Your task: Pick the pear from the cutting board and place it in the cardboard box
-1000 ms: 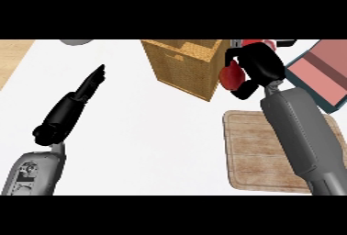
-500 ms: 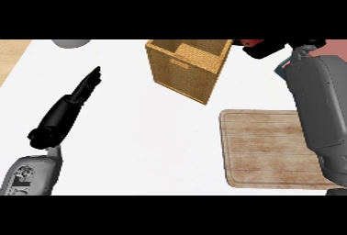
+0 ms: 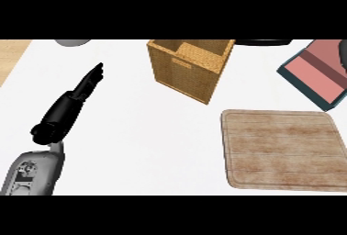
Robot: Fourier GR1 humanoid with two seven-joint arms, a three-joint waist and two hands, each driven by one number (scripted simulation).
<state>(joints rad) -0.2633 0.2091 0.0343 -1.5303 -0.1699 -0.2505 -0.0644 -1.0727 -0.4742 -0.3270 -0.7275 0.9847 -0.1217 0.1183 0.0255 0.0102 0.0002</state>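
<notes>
The cardboard box (image 3: 192, 69) stands open-topped at the back middle of the white counter, and I see only its inner walls from here. The wooden cutting board (image 3: 283, 149) lies bare at the right front. No pear shows anywhere in the view. My left hand (image 3: 71, 105) lies at the left with its fingers straight, pointing toward the back, and holds nothing. My right hand and forearm are out of the picture.
A pink and teal striped object (image 3: 318, 75) sits at the right edge behind the board. A grey round thing (image 3: 73, 42) peeks in at the back left, and a dark rim (image 3: 264, 42) at the back right. Wood flooring (image 3: 12, 57) borders the counter's left side.
My right arm, which was raised beside the box a second ago, has gone out of view to the right. The left hand has stayed in place.
</notes>
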